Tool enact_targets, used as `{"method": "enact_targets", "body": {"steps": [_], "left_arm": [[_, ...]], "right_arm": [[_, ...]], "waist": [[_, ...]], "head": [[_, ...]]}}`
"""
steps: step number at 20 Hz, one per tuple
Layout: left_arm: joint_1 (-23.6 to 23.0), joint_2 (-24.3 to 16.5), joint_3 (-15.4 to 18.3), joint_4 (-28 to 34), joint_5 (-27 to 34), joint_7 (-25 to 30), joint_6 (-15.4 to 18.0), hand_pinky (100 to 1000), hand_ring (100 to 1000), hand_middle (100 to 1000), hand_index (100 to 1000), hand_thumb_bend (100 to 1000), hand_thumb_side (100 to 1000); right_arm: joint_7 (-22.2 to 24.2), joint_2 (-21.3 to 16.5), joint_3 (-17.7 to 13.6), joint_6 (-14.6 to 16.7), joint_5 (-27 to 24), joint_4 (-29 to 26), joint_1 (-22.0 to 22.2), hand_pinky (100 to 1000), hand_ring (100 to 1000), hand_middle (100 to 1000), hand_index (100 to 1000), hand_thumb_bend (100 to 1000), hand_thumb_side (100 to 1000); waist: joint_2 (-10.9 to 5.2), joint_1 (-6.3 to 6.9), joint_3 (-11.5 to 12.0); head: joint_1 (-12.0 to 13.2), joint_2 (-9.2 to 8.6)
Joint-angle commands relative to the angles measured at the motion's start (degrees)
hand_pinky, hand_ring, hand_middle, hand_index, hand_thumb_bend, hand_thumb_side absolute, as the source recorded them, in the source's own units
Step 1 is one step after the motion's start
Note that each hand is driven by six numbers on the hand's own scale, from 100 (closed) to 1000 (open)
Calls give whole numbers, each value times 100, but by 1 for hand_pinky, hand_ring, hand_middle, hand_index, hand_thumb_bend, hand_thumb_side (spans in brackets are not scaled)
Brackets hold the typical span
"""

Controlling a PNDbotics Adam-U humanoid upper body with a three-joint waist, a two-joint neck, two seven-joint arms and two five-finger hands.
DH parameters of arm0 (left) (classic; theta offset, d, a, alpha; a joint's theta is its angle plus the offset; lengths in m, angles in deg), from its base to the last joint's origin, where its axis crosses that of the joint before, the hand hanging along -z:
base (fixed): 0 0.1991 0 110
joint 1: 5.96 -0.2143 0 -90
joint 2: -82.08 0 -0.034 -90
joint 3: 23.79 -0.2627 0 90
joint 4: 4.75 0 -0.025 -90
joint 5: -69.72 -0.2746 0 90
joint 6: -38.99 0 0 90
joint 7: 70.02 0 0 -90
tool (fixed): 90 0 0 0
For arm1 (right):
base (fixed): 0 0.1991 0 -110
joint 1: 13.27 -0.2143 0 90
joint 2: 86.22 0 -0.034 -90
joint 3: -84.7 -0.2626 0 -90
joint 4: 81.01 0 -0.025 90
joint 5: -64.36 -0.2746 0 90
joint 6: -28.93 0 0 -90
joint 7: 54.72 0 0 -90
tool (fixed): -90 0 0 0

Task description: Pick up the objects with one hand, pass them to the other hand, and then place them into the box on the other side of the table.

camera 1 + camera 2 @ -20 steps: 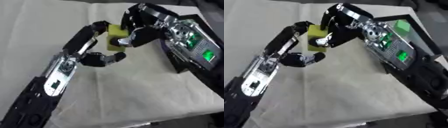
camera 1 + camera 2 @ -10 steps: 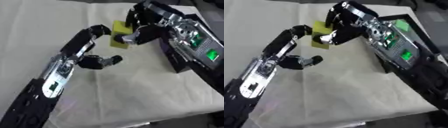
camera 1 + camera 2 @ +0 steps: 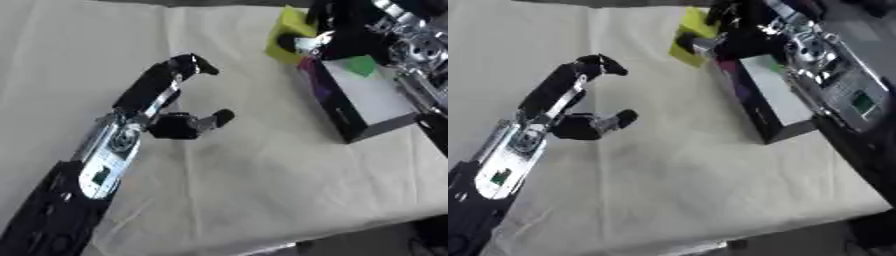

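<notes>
At the far right of the cloth-covered table (image 3: 245,190), a yellow-green block (image 3: 287,35) is held in the curled fingers of the right hand (image 3: 337,37), which is positioned just over the far-left corner of the open black box (image 3: 350,122). The block is carried upright at the box's far-left edge, apparently so that it can be lowered inside; it is judged to be not yet released, since the fingers are seen wrapped against its side. A small green object (image 3: 359,65) is already visible on the pale floor of the box, so part of the task appears done. Toward the middle of the table, the left hand (image 3: 179,107) is seen empty, its fingers loosely spread and its thumb held apart below them, hovering above the cloth well apart from the block. That open posture is consistent with a hand whose share of the pass is finished, with the block now entirely in the other hand's keeping. The left forearm (image 3: 109,155) is stretched in from the lower left corner, clear of the box. No other loose objects can be made out on the cloth in either view. Placement is judged the step in hand, and care over the box's wall is called for.
</notes>
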Motion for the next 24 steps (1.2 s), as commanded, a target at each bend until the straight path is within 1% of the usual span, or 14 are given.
{"method": "enact_targets", "body": {"steps": [1, 5, 8, 10, 13, 16, 18, 21, 24], "left_arm": [[65, -53, 52, 121, -28, -35, -9, 834, 753, 721, 803, 548, 812], [62, -77, 74, 151, -47, -45, -35, 834, 752, 717, 798, 539, 812], [62, -84, 83, 172, -40, -52, -46, 835, 752, 717, 798, 536, 811], [62, -84, 81, 182, -32, -50, -52, 835, 752, 717, 798, 536, 811], [65, -96, 90, 198, -24, -55, -59, 835, 752, 720, 797, 532, 803], [73, -112, 98, 251, -2, -76, -67, 835, 752, 720, 797, 533, 800], [78, -103, 90, 272, 11, -74, -70, 835, 752, 720, 797, 533, 799], [77, -89, 84, 286, 24, -69, -78, 835, 752, 720, 796, 531, 801], [79, -79, 80, 298, 30, -69, -81, 835, 752, 720, 795, 531, 800]], "right_arm": [[-407, -362, -437, 117, -248, -72, 222, 524, 495, 357, 428, 293, 100], [-1006, -483, -895, 230, -541, -72, 824, 522, 496, 364, 436, 299, 100], [-1437, -531, -1149, 295, -774, -72, 1166, 523, 497, 365, 438, 301, 100], [-1576, -554, -1195, 340, -868, -72, 1246, 523, 497, 365, 438, 301, 100], [-1658, -551, -1228, 351, -933, -44, 1298, 523, 499, 367, 441, 306, 100], [-1873, -531, -1483, 197, -1023, -54, 1633, 524, 500, 368, 441, 308, 100], [-2042, -517, -1548, 167, -1086, -64, 1826, 525, 501, 368, 442, 310, 100], [-2273, -515, -1497, 130, -1194, 14, 1939, 527, 503, 370, 444, 312, 100], [-2335, -531, -1423, 140, -1239, 180, 1927, 531, 506, 375, 449, 314, 100]], "waist": [[-86, 91, -27], [-59, 123, -45], [-45, 145, -50], [-43, 149, -47], [-29, 164, -68], [-13, 191, -70], [-10, 197, -46], [-7, 201, -25], [-3, 210, -4]], "head": [[-5, -12], [-28, -12], [-42, -12], [-49, -12], [-64, -12], [-139, -12], [-182, -12], [-220, -12], [-245, -12]]}}
